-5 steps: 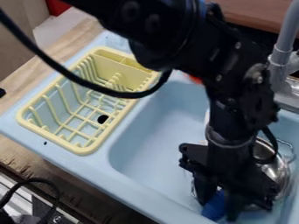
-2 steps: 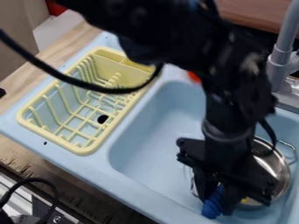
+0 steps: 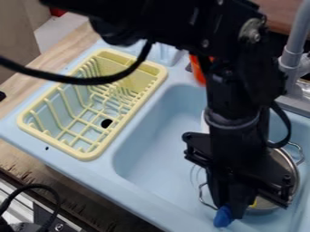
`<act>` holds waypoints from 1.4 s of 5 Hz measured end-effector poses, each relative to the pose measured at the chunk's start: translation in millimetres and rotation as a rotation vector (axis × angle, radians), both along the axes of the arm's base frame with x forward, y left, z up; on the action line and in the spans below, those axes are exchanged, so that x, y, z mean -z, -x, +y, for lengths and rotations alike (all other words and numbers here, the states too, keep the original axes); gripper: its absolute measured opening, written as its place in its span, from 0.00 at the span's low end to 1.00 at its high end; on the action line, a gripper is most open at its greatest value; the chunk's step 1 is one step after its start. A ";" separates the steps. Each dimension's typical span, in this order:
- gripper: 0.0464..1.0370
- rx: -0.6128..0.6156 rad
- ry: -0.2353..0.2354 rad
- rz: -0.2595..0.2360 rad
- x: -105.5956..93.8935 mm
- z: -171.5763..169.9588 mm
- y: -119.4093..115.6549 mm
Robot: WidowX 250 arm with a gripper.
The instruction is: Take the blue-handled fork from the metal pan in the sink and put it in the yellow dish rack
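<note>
Yellow rack (image 3: 88, 156) sits left; in the blue sink (image 3: 151, 136), your pincer (image 3: 232, 209) looks clamped on a blue object (image 3: 223, 217), tip poking below. Probably light, slightly soft; grip it mid-body. Metal pot (image 3: 284, 159) sits right.

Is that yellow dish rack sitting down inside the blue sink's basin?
No, the yellow dish rack sits on the raised part of the light blue sink unit, beside the basin.

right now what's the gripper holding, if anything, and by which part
The gripper appears to hold a blue object; one end pokes out below the fingers, which hide the part they grip.
</note>
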State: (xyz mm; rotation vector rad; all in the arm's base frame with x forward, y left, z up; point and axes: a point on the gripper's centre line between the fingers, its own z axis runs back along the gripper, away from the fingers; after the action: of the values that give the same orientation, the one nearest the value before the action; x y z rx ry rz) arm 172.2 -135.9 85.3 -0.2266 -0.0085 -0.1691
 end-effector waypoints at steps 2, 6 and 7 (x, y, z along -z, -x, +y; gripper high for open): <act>0.10 0.004 0.059 -0.041 -29.1 14.4 4.2; 0.10 -0.452 -0.189 -0.157 -54.1 126.5 6.4; 0.10 -0.476 -0.197 -0.178 -51.2 150.4 4.9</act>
State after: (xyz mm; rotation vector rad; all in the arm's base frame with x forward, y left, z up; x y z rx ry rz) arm 167.4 14.5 136.6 -0.0078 -0.2200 0.2839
